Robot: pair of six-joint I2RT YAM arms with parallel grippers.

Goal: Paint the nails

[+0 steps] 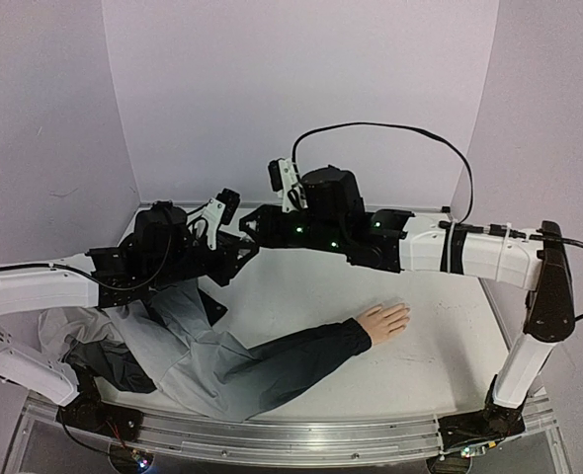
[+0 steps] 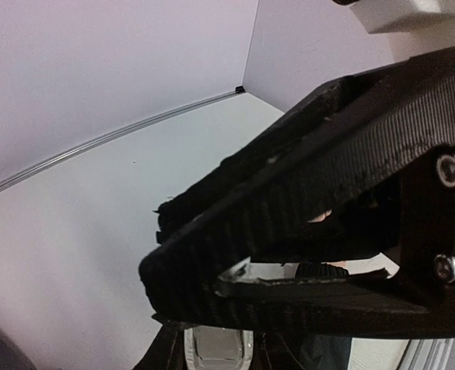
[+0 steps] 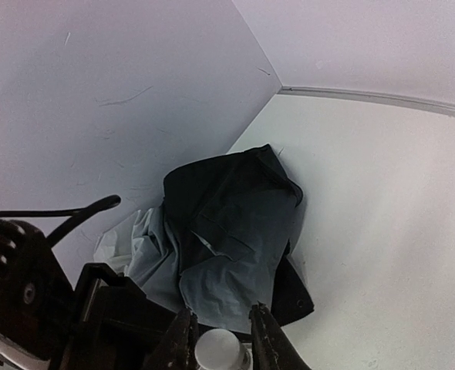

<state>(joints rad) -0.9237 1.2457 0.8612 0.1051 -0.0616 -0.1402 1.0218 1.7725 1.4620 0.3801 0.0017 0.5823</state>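
The pale peach mannequin hand (image 1: 383, 321) lies flat at the end of a dark sleeve (image 1: 291, 360), right of centre; its nails are too small to make out. Both grippers meet far from it, at the back left. My left gripper (image 1: 236, 251) (image 2: 216, 344) is shut on the small white bottle (image 2: 216, 348), seen between its fingers (image 2: 164, 351). My right gripper (image 1: 256, 226) (image 3: 221, 333) is closed round the bottle's round white top (image 3: 220, 351). One right finger's black frame (image 2: 312, 185) fills the left wrist view. A sliver of the peach hand (image 2: 321, 216) shows through it.
A crumpled grey shirt (image 1: 173, 346) (image 3: 227, 247) lies at the left, joined to the sleeve. White walls close the back and sides, meeting at a corner (image 3: 278, 89). A metal rail (image 1: 272, 434) runs along the near edge.
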